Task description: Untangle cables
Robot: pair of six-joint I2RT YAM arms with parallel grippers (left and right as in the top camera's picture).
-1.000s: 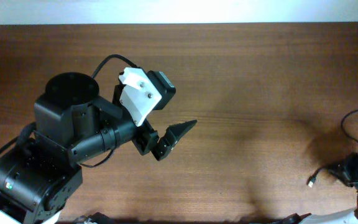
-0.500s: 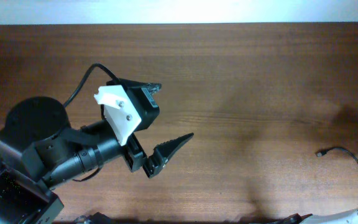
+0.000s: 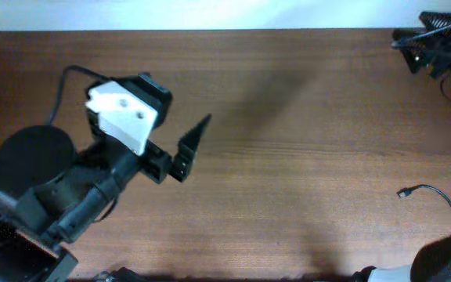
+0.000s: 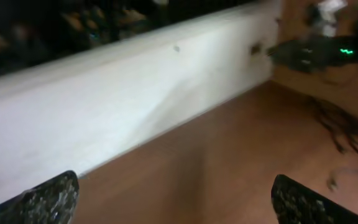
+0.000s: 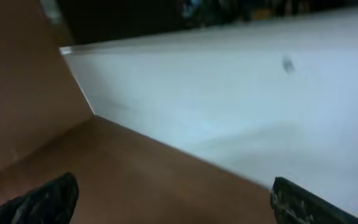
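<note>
One thin black cable (image 3: 433,194) lies loose on the table at the right, its small plug end (image 3: 403,192) pointing left. The left wrist view shows it as a blurred dark strand (image 4: 344,134). My left gripper (image 3: 188,145) hovers over the left half of the table, pointing toward the far edge. Its fingers (image 4: 45,200) stand wide apart around bare wood. My right gripper (image 3: 413,37) is high at the far right corner, away from the cable. In its own view the right gripper (image 5: 176,208) is open and empty, facing the white wall.
The wooden table (image 3: 304,157) ends at a white wall (image 4: 135,93) along the far side. The left arm's bulky base (image 3: 30,196) fills the near left corner. Part of the right arm (image 3: 449,258) shows at the near right edge, close to the cable.
The right gripper opened and let go of the cable, then swung from the near right up to the far right corner. The cable dropped onto the table. The left arm turned toward the far edge.
</note>
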